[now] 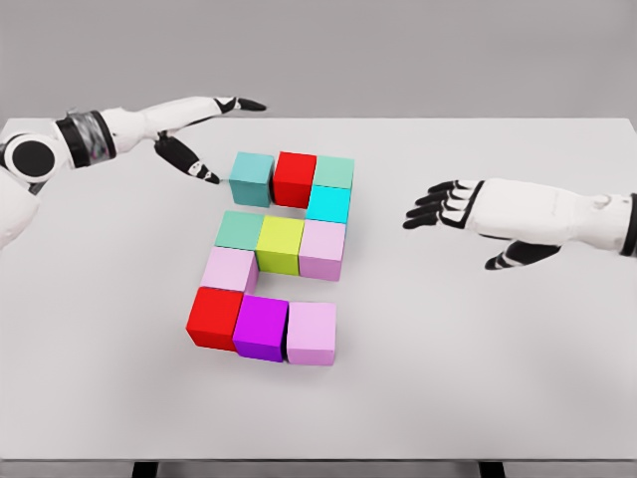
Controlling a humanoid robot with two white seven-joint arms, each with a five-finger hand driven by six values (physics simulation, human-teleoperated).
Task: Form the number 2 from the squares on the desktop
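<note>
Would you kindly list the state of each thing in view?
left hand: open, holding nothing, beside the teal cube
right hand: open, holding nothing, apart from the cubes
cube figure: eleven cubes shaping a 2 on the white table

Coloured cubes (280,244) form a 2 on the white counter (478,378); left hand (189,134) and right hand (468,214) hover spread beside it
</note>
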